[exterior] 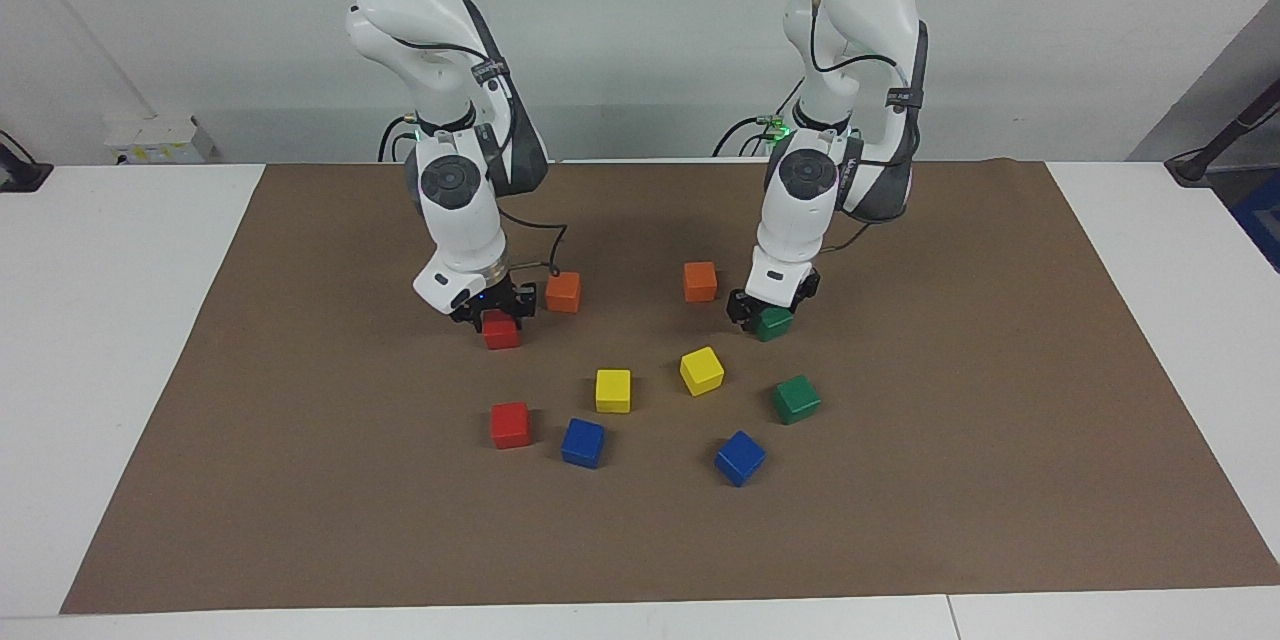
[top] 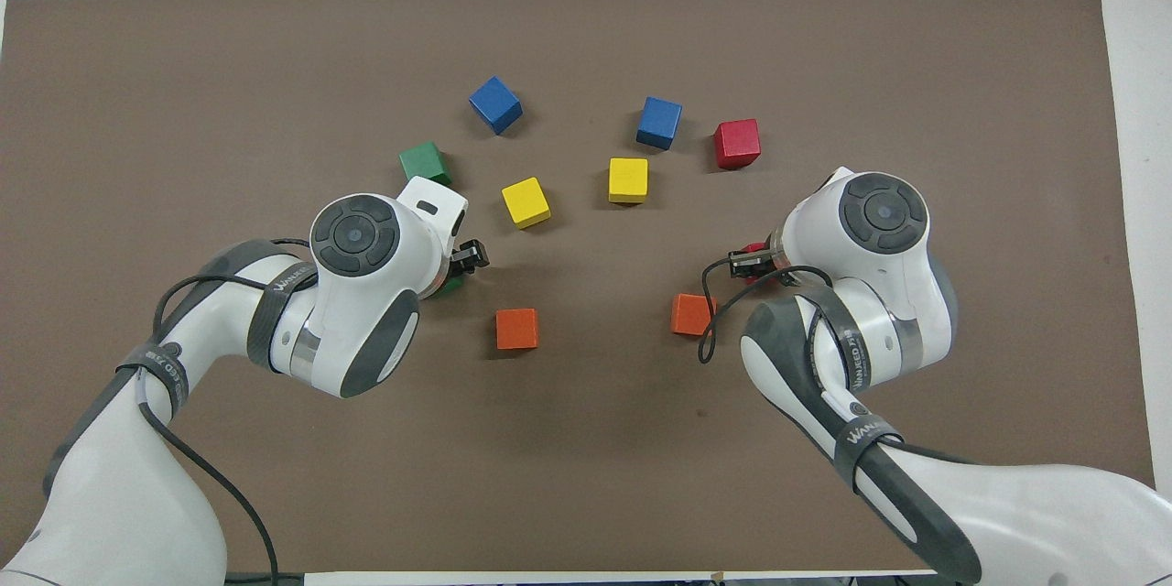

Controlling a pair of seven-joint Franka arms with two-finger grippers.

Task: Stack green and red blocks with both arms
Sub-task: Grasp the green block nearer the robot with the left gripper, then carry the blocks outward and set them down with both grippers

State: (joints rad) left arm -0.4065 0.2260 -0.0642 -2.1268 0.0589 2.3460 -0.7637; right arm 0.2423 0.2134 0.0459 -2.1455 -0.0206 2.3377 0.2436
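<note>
**On the brown mat: both claws down on blocks**

Over the right arm's end, right gripper (exterior: 497,312) is low on the mat, fingers closing around a red block (exterior: 501,331); the overhead view shows only a sliver of red. An orange cube (exterior: 563,292) sits just beside it, tight clearance.

Left gripper (exterior: 762,310) is down likewise, closing around a green block (exterior: 773,323), with another orange cube (exterior: 700,281) close by.

Farther from the robots: free red block (exterior: 510,424), free green block (exterior: 796,399); between them two yellow cubes (exterior: 613,390) and two blue cubes (exterior: 583,442).

Count: 2 red, 2 green, 2 orange, 2 yellow, 2 blue. Brown mat (exterior: 300,480) has wide bare room toward every edge.
</note>
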